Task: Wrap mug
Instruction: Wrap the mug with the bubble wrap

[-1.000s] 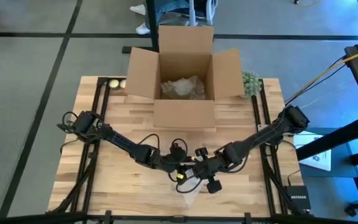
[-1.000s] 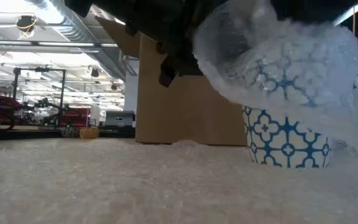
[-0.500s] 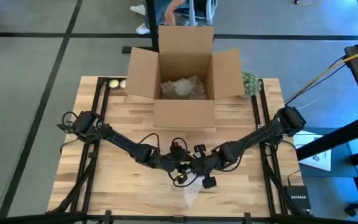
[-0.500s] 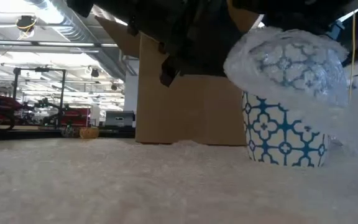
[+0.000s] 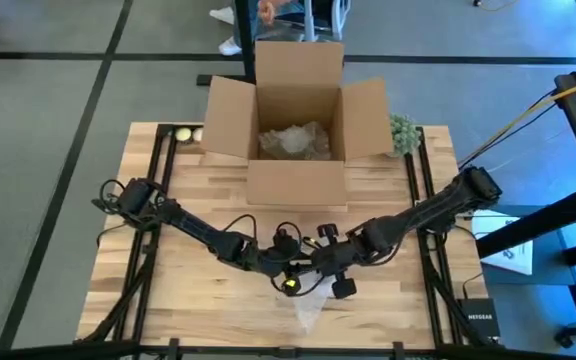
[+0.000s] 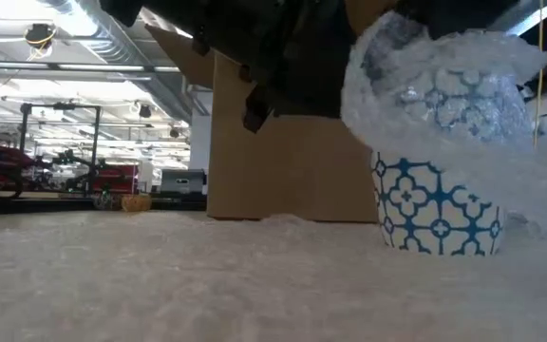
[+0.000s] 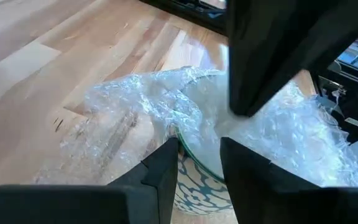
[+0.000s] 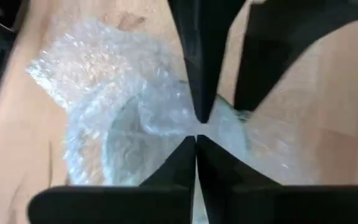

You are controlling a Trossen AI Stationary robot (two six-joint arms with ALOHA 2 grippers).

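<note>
Reaching in low from opposite sides, both arms stretch out nearly flat over the bench (image 5: 183, 300) and meet near its front middle, directly above the mug (image 6: 437, 206).

The left tool (image 7: 199, 163) comes in from the left arm's shoulder at the bench's left rail, elbow slightly bent, wrist angled down at the mug. Its two dark fingers (image 7: 163, 168) stand a little apart, straddling the mug's rim, with one finger against the outer patterned wall and the other over the mouth; whether they press on the rim cannot be told.

The right tool (image 8: 196, 140) arrives from the right rail, forearm sloping toward the same spot, wrist turned so it faces the left tool. Its fingers are together, with no bubble wrap between their tips, over the mug's mouth.

The white mug with a blue pattern stands upright on the bench just under both tools. The bubble wrap is bunched over its upper half and mouth, leaving the lower wall bare in the low view, and the rest of the sheet trails across the bench beside the tools.

Beyond both tools, well apart at the far edge, stands an open cardboard box (image 5: 298, 130) with crumpled wrap inside.
</note>
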